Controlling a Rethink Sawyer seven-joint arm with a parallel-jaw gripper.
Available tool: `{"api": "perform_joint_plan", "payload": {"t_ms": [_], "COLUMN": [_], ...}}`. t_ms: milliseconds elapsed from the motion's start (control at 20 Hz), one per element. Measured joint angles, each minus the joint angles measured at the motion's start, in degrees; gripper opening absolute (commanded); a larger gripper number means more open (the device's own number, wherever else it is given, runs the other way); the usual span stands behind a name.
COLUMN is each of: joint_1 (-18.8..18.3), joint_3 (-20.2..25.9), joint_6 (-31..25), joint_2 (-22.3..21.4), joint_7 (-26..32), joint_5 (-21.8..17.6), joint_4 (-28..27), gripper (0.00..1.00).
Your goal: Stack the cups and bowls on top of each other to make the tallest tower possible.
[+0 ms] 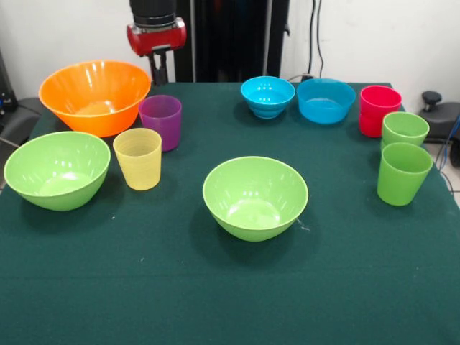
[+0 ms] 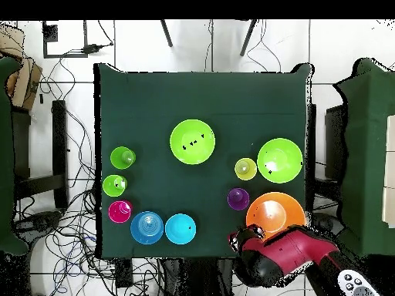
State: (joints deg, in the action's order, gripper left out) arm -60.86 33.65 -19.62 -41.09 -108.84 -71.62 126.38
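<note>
Standing separately on the dark green cloth-covered table (image 1: 215,302), nothing stacked:

- Large round orange plastic bowl (image 1: 95,96), far corner beside the arm; ribbed pale yellow plastic tumbler (image 1: 138,158) and purple plastic tumbler (image 1: 161,121) just beside it.
- Two medium lime green plastic bowls: one at the table edge (image 1: 57,169), one near centre (image 1: 255,197).
- Two smaller blue plastic bowls (image 1: 267,95) (image 1: 325,100), side by side at the far edge.
- Red plastic tumbler (image 1: 379,109); two light green plastic tumblers (image 1: 405,129) (image 1: 402,172) close together nearby.
- Red and black gripper (image 1: 159,70), drawn back behind the orange bowl; its jaws are closed.
</note>
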Motion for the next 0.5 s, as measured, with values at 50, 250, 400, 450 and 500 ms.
{"api": "perform_joint_plan", "payload": {"t_ms": [50,250,400,450,500], "joint_1": [-0.1,-0.9,-2.0,-2.0,-2.2], "joint_3": [0.0,0.0,0.0,0.0,0.0], "joint_6": [0.0,0.0,0.0,0.0,0.0], "joint_2": [-0.2,-0.9,-2.2,-2.3,-2.6], "joint_7": [0.0,0.0,0.0,0.0,0.0], "joint_5": [0.3,1.7,3.5,3.6,3.9], "joint_4": [0.0,0.0,0.0,0.0,0.0], "gripper": [0.0,0.0,1.0,1.0,1.0]}}
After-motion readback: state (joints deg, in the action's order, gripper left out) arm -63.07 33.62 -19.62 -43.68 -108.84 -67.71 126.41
